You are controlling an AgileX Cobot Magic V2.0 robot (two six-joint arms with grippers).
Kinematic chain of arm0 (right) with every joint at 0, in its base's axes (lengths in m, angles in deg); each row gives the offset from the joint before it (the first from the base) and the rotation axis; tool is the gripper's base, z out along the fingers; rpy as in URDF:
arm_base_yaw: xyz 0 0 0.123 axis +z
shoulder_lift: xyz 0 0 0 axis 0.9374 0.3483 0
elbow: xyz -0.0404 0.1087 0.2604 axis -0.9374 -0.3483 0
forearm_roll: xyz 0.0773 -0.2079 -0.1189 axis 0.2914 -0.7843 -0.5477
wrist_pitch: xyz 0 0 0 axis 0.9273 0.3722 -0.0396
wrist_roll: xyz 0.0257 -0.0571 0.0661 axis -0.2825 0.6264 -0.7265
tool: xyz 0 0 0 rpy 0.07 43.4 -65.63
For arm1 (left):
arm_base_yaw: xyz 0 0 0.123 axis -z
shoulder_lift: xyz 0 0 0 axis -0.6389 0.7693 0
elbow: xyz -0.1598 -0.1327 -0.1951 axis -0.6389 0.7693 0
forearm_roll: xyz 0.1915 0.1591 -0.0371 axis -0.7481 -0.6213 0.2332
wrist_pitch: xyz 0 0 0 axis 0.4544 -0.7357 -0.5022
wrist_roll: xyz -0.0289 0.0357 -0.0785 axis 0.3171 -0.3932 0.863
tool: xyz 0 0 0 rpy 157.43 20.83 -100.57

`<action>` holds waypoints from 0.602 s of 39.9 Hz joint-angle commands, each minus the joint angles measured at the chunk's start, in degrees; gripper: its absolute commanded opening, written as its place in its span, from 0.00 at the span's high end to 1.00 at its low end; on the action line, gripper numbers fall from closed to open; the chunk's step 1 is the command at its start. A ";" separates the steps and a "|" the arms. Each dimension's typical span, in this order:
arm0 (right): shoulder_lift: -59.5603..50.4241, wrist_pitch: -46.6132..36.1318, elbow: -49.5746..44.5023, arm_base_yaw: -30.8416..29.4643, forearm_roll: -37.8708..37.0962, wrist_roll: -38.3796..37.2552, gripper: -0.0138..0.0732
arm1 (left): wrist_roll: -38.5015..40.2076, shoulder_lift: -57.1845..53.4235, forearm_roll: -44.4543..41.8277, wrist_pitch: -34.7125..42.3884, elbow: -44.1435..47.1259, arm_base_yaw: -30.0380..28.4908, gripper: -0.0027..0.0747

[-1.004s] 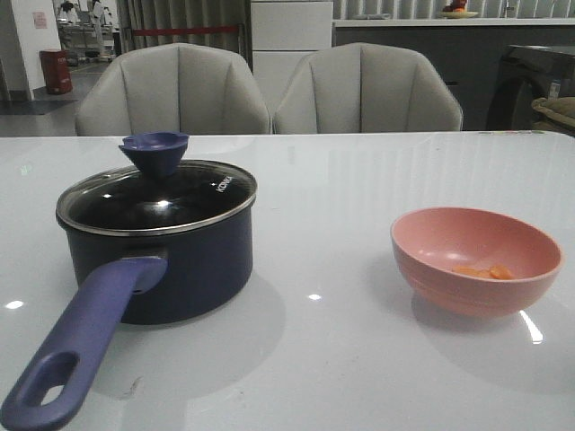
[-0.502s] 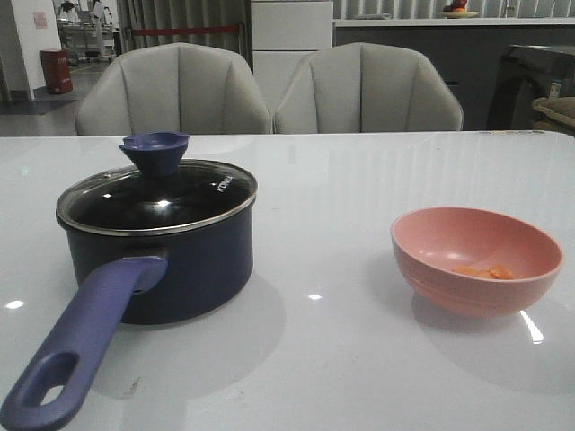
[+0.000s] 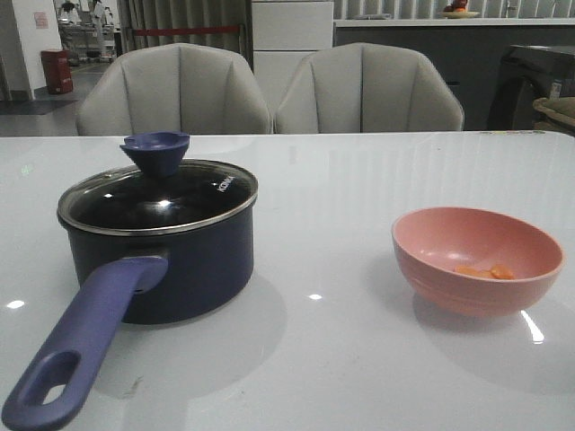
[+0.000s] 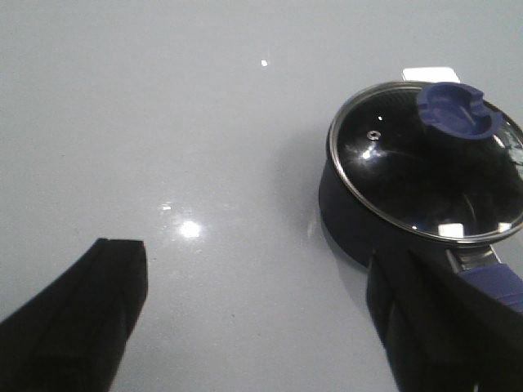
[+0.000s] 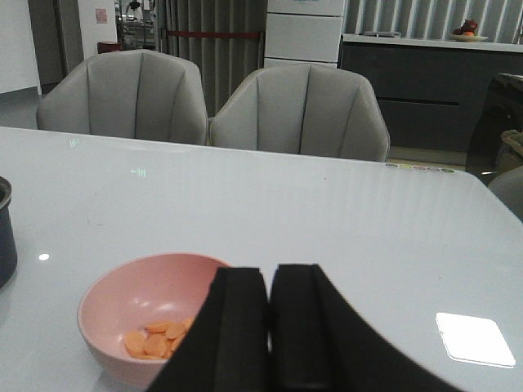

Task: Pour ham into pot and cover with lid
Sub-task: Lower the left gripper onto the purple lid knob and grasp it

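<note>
The dark navy pot stands on the left of the table, its purple-blue handle pointing toward the front edge. The glass lid with its blue knob rests on the pot. Orange ham slices lie in a pink bowl on the right. In the left wrist view my left gripper is open above bare table beside the pot and lid. In the right wrist view my right gripper is shut and empty, just beside the pink bowl and ham. Neither gripper appears in the front view.
Two grey chairs stand behind the table's far edge. A white glossy table carries only the pot and bowl, about a bowl's width apart.
</note>
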 commanded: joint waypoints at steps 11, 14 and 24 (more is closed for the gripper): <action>-1.09 -4.75 -0.58 -0.40 -0.55 0.17 0.66 | 0.10 24.56 3.48 -1.41 -19.19 10.57 0.19; -1.09 -4.75 -0.58 -0.40 -0.55 0.17 0.66 | 0.10 29.96 3.48 -2.42 -23.43 12.19 0.17; -1.09 -4.75 -0.58 -0.40 -0.55 0.17 0.66 | 0.21 45.60 3.48 -8.99 -38.53 16.68 0.10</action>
